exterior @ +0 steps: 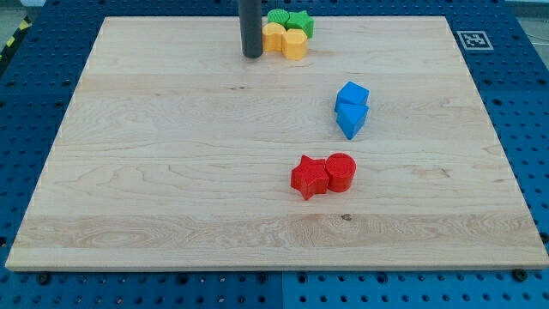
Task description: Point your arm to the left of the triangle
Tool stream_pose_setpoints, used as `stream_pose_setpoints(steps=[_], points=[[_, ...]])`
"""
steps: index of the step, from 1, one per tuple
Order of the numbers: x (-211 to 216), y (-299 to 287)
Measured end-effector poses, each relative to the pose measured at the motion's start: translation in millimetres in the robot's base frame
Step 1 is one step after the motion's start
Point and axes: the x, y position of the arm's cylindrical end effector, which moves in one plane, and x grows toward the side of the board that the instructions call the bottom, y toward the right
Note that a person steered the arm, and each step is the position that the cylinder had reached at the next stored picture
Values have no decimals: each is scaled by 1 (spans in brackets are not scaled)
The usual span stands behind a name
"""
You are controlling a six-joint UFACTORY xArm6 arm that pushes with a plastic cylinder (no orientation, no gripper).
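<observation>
My tip point(252, 55) rests on the board near the view's top, just left of a tight cluster of two yellow blocks point(284, 39) and two green blocks point(290, 21). A blue triangle-shaped block point(351, 121) lies right of centre, touching a blue cube-like block point(352, 94) above it. My tip is well up and to the left of the blue triangle, about a third of the board away. A red star block point(310, 177) and a red cylinder point(340, 171) touch each other below the blue pair.
The wooden board point(171, 172) sits on a blue pegboard table point(532, 103). A fiducial tag point(471, 39) lies off the board's top right corner.
</observation>
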Motion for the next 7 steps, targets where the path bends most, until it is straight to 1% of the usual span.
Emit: stream_pose_setpoints(steps=[1, 2, 3, 4, 5, 6, 7], points=[[61, -11], [69, -11], [97, -6], [108, 14], [108, 65], [108, 80], [115, 80]])
